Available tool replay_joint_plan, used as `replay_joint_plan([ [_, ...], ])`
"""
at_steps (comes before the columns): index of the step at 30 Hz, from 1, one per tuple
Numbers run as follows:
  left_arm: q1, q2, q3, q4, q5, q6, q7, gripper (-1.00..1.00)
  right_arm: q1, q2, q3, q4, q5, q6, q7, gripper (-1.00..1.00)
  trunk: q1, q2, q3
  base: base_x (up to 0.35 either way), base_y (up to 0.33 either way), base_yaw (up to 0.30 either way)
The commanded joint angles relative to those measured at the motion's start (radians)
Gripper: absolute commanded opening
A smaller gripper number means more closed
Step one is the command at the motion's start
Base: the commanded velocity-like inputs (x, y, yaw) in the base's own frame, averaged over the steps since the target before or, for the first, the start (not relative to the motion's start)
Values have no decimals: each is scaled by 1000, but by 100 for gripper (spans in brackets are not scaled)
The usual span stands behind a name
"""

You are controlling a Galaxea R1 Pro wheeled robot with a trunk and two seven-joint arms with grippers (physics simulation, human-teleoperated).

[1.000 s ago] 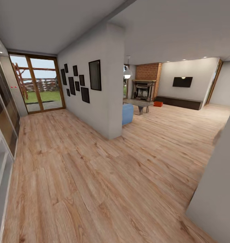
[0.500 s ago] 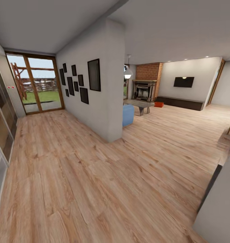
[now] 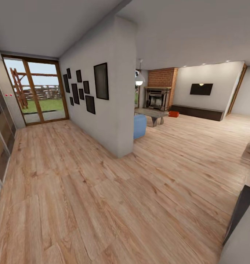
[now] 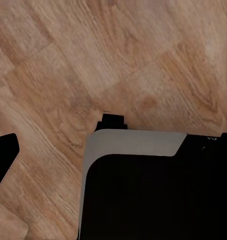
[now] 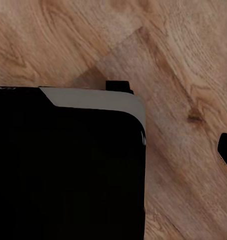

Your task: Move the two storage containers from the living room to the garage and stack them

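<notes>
Light wood plank floor [image 3: 102,190] ran from hallway into living room; partition wall [image 3: 113,91] stood between. One orange-red container [image 3: 173,114] sat on floor near fireplace [image 3: 156,98], beside long dark cabinet [image 3: 198,112], well apart from you. Second container not made out. Tool state on either arm: cannot tell. Steer right of partition wall, pass blue sofa [image 3: 140,125] with margin, approach slowly.
</notes>
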Motion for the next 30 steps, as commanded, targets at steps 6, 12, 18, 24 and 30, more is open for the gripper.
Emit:
replay_joint_plan([
  [6, -1, 0, -1, 1, 10, -3, 0, 100, -1, 1, 9, 3, -1, -33, 0, 100, 1, -1, -1, 315, 0, 0],
  [12, -1, 0, -1, 1, 10, -3, 0, 100, -1, 1, 8, 3, -4, -43, 0, 100, 1, -1, -1, 315, 0, 0],
  [18, -1, 0, -1, 1, 10, -3, 0, 100, -1, 1, 8, 3, -9, -59, 0, 100, 1, -1, -1, 315, 0, 0],
  [24, -1, 0, -1, 1, 10, -3, 0, 100, -1, 1, 8, 3, -13, -61, 0, 100, 1, -1, -1, 315, 0, 0],
  [30, -1, 0, -1, 1, 10, -3, 0, 100, -1, 1, 8, 3, -13, -61, 0, 100, 1, -1, -1, 315, 0, 0],
])
